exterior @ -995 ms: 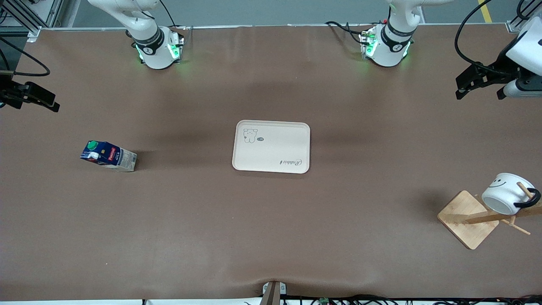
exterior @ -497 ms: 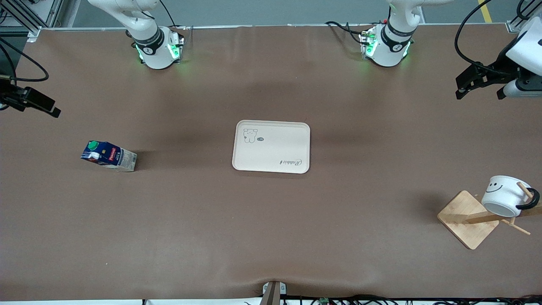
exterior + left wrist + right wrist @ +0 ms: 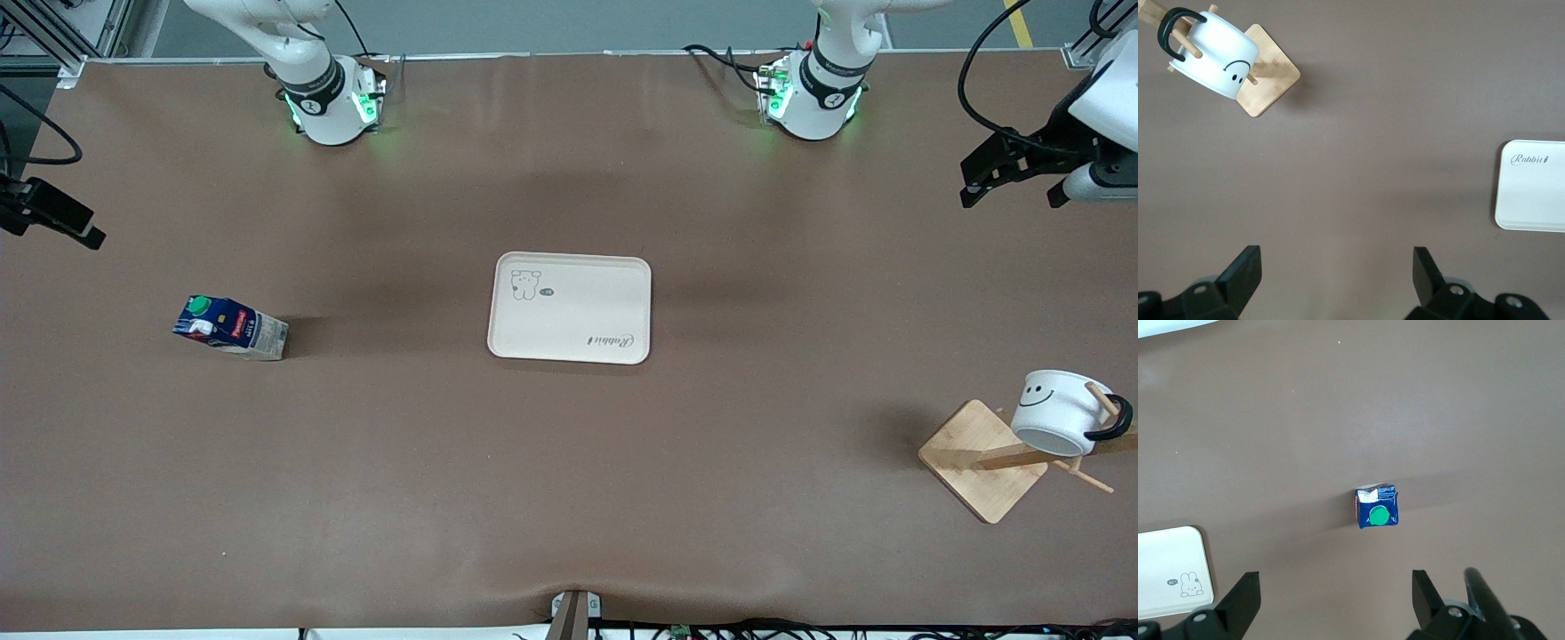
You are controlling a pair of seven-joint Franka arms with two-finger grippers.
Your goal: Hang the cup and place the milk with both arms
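Note:
The cup (image 3: 1056, 411), a white mug with a smiley face, hangs by its black handle on a peg of the wooden rack (image 3: 982, 460) at the left arm's end of the table. It also shows in the left wrist view (image 3: 1218, 47). The milk (image 3: 229, 326) stands upright on the table toward the right arm's end, and shows in the right wrist view (image 3: 1376, 507). My left gripper (image 3: 1012, 182) is open and empty, high over the table's edge; its own view shows it as well (image 3: 1336, 257). My right gripper (image 3: 53, 218) is open and empty over its table end, as in its own view (image 3: 1335, 580).
A cream tray (image 3: 569, 308) with a rabbit drawing lies bare at the table's middle. It shows in the left wrist view (image 3: 1531, 193) and the right wrist view (image 3: 1168, 570). Both arm bases (image 3: 329, 98) stand along the table's edge farthest from the front camera.
The right gripper has drawn farther out toward its table end. The cup has settled slightly lower on its peg. The left gripper has barely moved.

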